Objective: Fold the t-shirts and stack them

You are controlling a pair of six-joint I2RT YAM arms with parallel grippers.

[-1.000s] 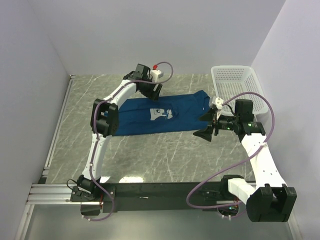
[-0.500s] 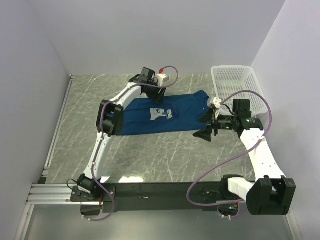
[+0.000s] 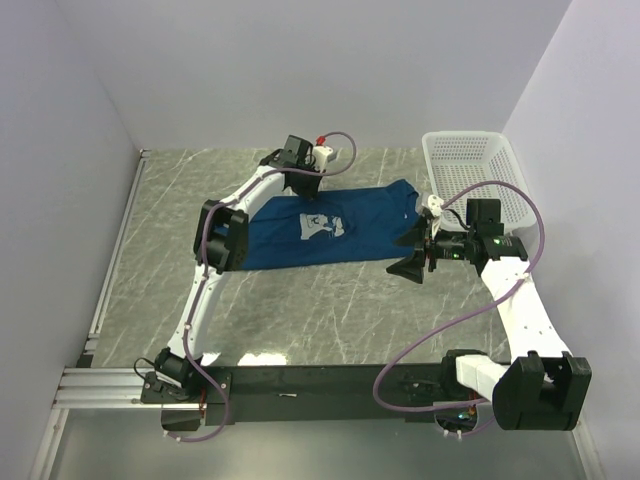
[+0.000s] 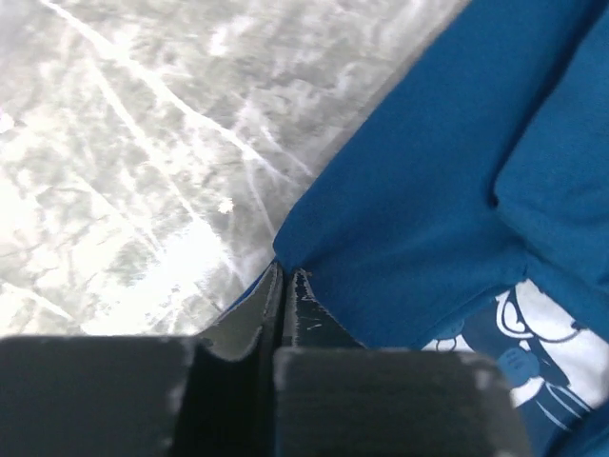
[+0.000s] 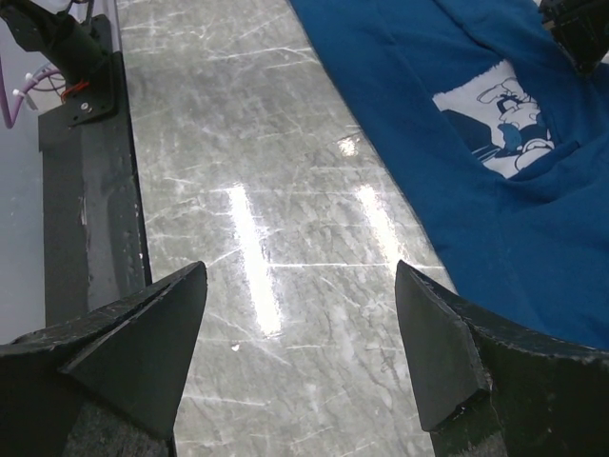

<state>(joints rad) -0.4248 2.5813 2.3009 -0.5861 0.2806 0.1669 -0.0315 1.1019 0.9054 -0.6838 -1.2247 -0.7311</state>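
White mesh basket [image 3: 462, 136] at far right corner, grey marbled table [image 3: 300, 310], plain pale walls [image 3: 300, 70]

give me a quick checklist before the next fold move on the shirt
1. Left gripper closed on the far edge of the t-shirt: ok, fingers together right at the cloth's edge.
2. Enough cloth caught to lift: cannot tell.
3. Right gripper gripping its side: not ok, open above the table, nothing between its fingers.
4. T-shirt spread flat, print facing up: ok.
5. Table in front of the shirt free for the fold: ok.
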